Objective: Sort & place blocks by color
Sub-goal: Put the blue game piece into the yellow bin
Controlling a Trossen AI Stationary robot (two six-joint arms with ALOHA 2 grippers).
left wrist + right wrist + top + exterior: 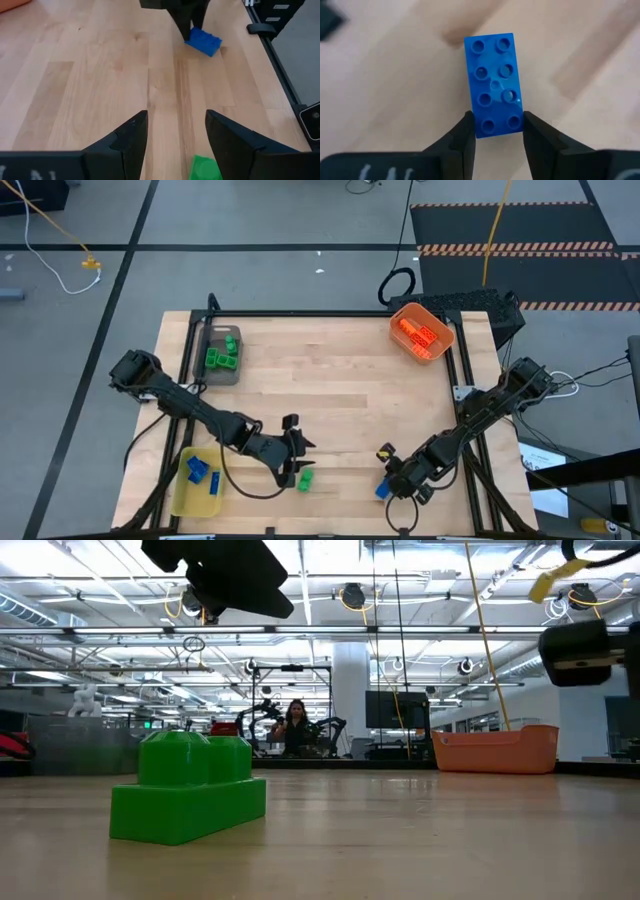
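Light wooden tabletop [330, 390]. Right pincer [496, 134] near front, right of centre, clamped on small blue studded plastic brick [495, 82]. Left pincer [176, 131] near front centre, fingers partly open, nothing held. Small green studded plastic brick [305, 478] on tabletop just beside left pincer.

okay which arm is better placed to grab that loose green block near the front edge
Left. The left gripper hangs open right by the green block, which shows just below its fingers in its wrist view. The right gripper is already shut on a blue block, farther off.
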